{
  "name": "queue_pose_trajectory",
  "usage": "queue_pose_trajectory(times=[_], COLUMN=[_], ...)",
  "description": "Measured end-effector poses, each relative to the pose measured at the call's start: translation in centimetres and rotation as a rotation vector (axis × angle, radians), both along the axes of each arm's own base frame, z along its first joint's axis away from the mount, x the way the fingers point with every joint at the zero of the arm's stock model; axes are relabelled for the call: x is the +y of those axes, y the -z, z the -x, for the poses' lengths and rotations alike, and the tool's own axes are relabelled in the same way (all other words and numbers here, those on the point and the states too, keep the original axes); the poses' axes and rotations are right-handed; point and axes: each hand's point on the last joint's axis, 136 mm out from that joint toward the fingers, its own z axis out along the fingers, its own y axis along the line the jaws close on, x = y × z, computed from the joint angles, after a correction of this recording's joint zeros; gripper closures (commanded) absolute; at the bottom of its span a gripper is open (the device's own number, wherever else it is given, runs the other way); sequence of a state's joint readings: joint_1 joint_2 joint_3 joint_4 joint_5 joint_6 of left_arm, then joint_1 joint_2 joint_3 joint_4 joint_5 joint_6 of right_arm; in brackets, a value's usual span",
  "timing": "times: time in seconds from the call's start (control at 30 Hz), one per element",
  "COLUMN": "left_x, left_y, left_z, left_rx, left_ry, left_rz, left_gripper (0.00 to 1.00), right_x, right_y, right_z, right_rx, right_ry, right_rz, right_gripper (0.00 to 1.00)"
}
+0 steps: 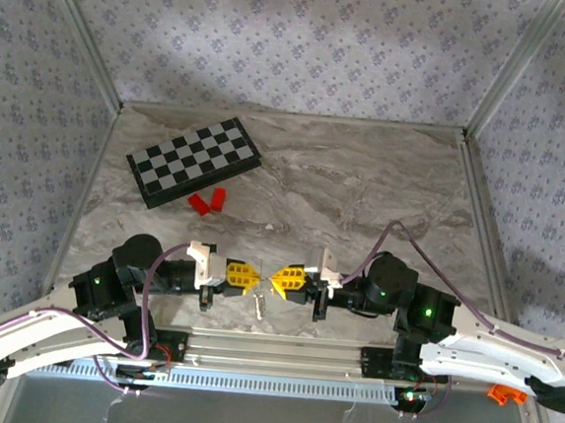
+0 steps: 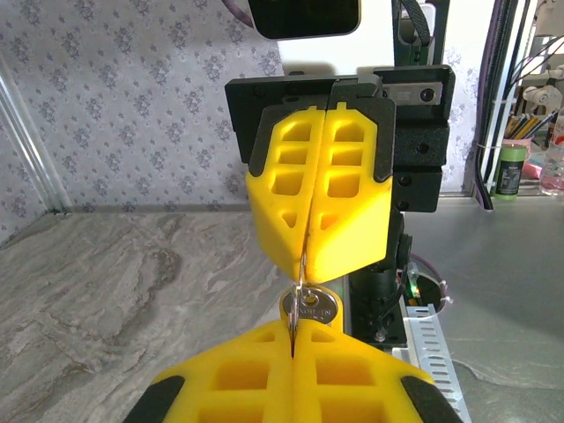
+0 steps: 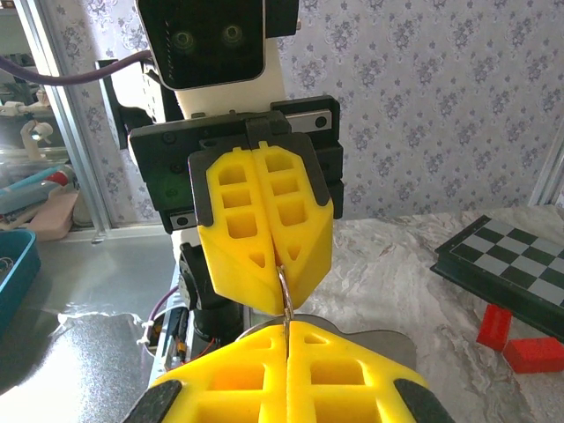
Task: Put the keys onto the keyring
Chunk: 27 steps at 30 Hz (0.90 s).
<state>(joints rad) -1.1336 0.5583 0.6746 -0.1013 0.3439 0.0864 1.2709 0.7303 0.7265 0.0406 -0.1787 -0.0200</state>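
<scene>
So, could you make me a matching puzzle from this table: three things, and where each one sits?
Things:
1 black-and-white checkered chessboard
2 two small red blocks
3 small silver key on a ring

Places:
A pinched between the left gripper and right gripper, tip to tip
B far left of the grey marble table
C close beside the board's near edge

Pairs: 1-B; 2-C; 3-A

Shiny metal key (image 2: 313, 307), matt yel. plastic hand pads (image 2: 352, 238), smooth marble-look tbl (image 1: 363, 194).
</scene>
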Motion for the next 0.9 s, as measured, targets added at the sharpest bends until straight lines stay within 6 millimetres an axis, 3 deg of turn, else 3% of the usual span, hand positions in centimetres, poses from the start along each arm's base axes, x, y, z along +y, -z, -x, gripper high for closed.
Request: queue_pose_trajectory(times=[0.9], left_x=[-0.01], left_y=[0.00], left_z=[0.02], left_rx=[0.000], left_ry=[0.001], left_rz=[0.000], left_gripper=[1.00], right_x=[-0.02], right_y=[-0.06], right_z=[-0.05], right_rx=[-0.012], right_ry=[0.003], right_rz=[-0.001], right_gripper=[1.00])
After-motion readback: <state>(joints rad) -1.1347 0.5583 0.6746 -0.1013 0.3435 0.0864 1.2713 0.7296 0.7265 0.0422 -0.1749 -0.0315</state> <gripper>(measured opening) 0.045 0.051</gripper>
